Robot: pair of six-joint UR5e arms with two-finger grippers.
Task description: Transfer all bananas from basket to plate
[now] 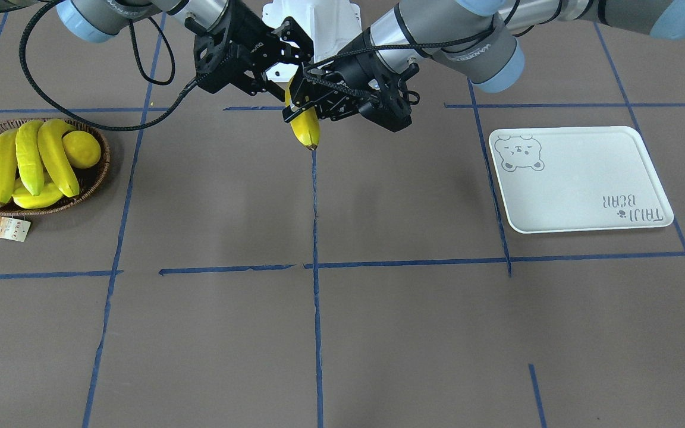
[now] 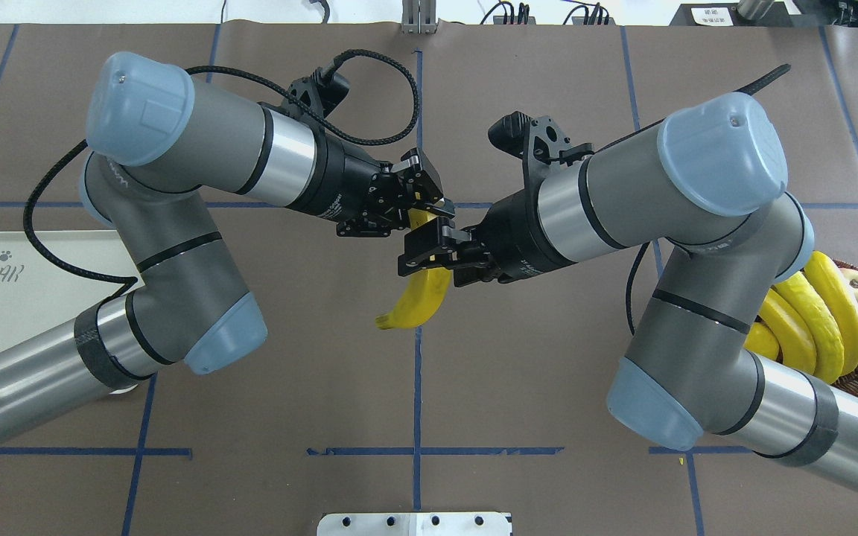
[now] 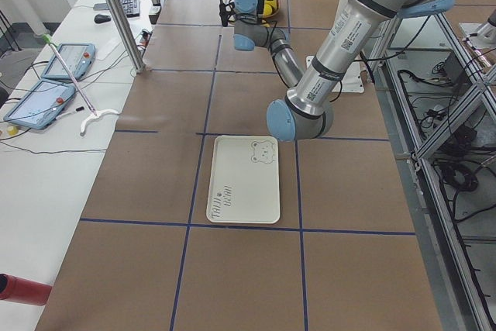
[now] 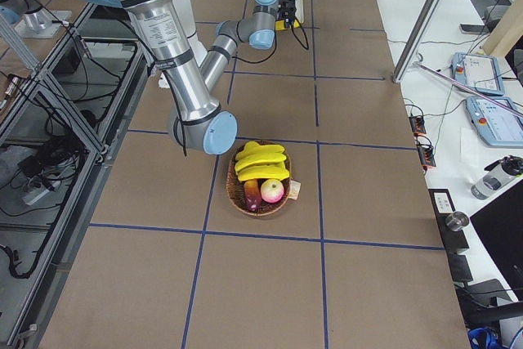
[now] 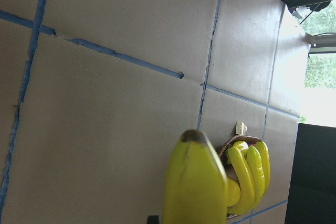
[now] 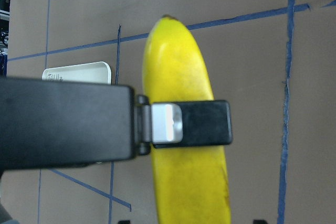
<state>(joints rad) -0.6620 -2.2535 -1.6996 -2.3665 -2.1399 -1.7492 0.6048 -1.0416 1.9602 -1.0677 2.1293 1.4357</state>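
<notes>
The brown paper-covered bench [image 1: 342,333] carries a flat white bear-print plate [image 1: 580,178] and, well apart, a shallow brown wicker basket [image 1: 96,175] holding four yellow bananas [image 1: 28,156]. Above the bench's middle, the left gripper has its jaws clamped on a deeper-yellow dark-tipped banana [image 2: 421,298]. The right gripper meets the banana's upper end; its jaws are opening.

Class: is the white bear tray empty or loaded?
Empty. The tray shows only its bear print; one banana hangs mid-air between both arms.
</notes>
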